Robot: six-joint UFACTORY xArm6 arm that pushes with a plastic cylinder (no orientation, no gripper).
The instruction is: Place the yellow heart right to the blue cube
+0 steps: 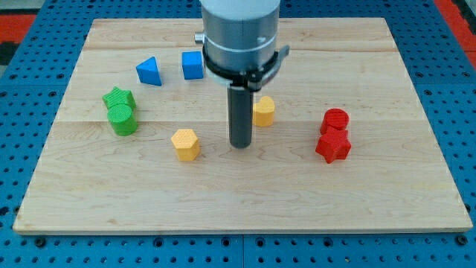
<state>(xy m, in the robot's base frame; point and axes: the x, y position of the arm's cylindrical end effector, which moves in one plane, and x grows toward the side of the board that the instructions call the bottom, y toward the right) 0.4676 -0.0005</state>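
**My tip stands between the two yellow blocks**

The wooden board carries all the blocks; no block lies in a box or a tray. My tip rests on the board near its middle. There is no gripper on this arm, only the straight dark rod, so nothing is held.

The yellow heart is just beside the rod, at about 1 o'clock from my tip. Its left side meets the rod's edge in the view, and I cannot tell if the rod touches it. The blue cube lies well apart from my tip, at about 11 o'clock, close to the grey arm housing. The heart is at about 4 o'clock from the cube, lower on the board.

The other yellow block, with several flat sides, is near my tip at 9 o'clock, not touching it. The blue triangle is just beside the cube, at its 9 o'clock.

At the view's left, the green star and the green cylinder touch each other, the star above. At the view's right, the red cylinder and the red star touch in the same way, the cylinder above.

The housing is cut off by the view's top and hides part of the board behind it.
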